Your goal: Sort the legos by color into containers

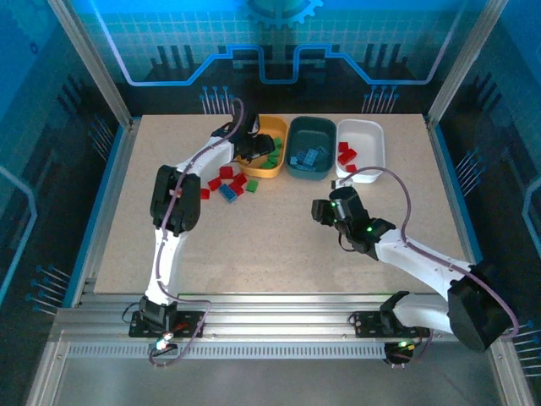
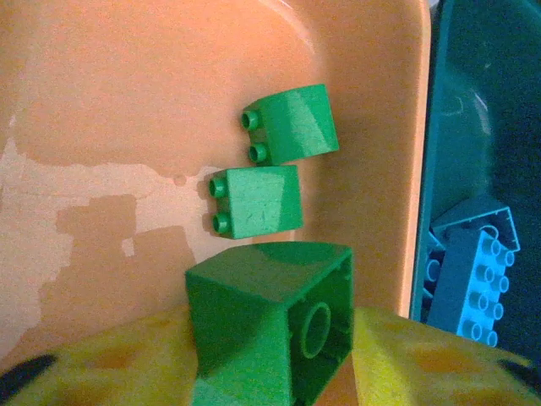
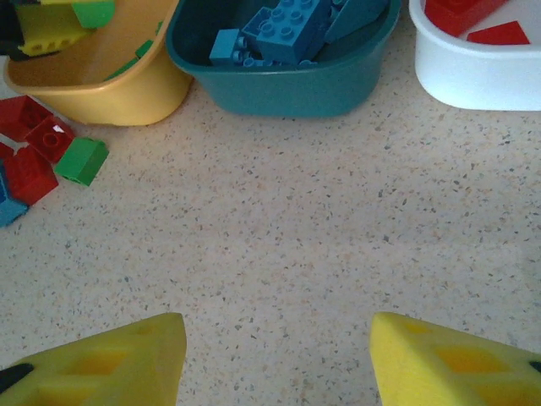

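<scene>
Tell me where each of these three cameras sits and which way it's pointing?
Top external: above and behind, looking down on the table; left arm and right arm show.
Left wrist: over the orange-yellow bin, looking in; left gripper holding a green brick.
Right wrist: low over the table, facing the teal bin; open right gripper.
Shared: both wrist views catch the teal bin's blue bricks.
</scene>
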